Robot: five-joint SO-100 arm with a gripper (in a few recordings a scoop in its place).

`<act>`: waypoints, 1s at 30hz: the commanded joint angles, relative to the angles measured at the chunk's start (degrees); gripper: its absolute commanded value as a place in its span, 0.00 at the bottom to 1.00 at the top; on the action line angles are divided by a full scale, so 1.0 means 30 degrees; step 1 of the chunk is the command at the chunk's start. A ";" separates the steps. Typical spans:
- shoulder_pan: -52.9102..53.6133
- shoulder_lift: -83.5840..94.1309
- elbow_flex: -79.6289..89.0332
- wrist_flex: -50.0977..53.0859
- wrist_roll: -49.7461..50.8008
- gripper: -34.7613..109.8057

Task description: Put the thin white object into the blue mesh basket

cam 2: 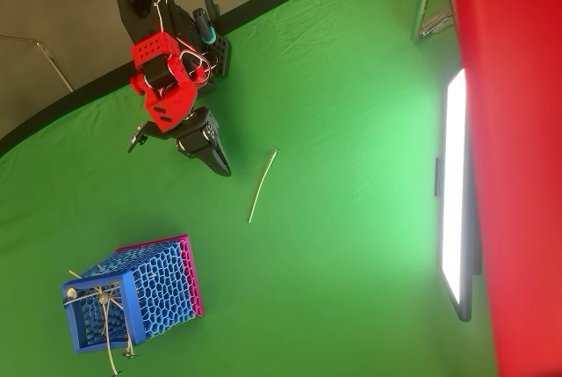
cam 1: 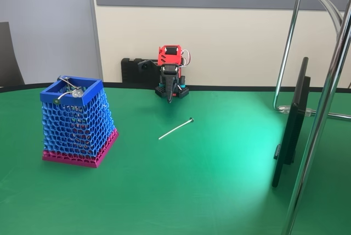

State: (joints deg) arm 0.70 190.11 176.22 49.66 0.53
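The thin white object (cam 1: 175, 129) (cam 2: 262, 185) lies flat on the green table, its small dark knob at the end nearest the arm. The blue mesh basket (cam 1: 77, 120) (cam 2: 132, 293) stands upright at the left in the fixed view, on its magenta base band. My gripper (cam 1: 170, 97) (cam 2: 224, 169) hangs folded at the red and black arm's base, fingers pointing down, jaws together with nothing between them. It is a short way behind the stick and apart from it.
Several thin whitish sticks with small metal discs, like the one on the table, stick out of the basket's top. A dark monitor (cam 1: 290, 122) and chrome stand tubes (cam 1: 323, 109) occupy the right side.
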 commanded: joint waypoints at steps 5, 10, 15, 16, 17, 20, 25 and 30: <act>-0.0117 0.0146 0.0146 0.0117 -0.0117 0.24; -0.0117 0.0146 0.0146 0.0117 -0.0088 0.24; -0.0117 0.0146 0.0146 0.0117 -0.0117 0.24; -0.0117 0.0146 0.0146 0.0117 -0.0117 0.24; -0.0117 0.0146 0.0146 0.0117 -0.0117 0.24; -0.0088 0.0146 0.0146 0.0117 -0.0029 0.24; -0.0088 0.0146 0.0146 0.0117 0.0000 0.24; -0.0059 -0.0322 -0.0029 -0.0029 -0.0117 0.24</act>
State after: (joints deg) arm 0.70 189.93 176.22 49.66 0.53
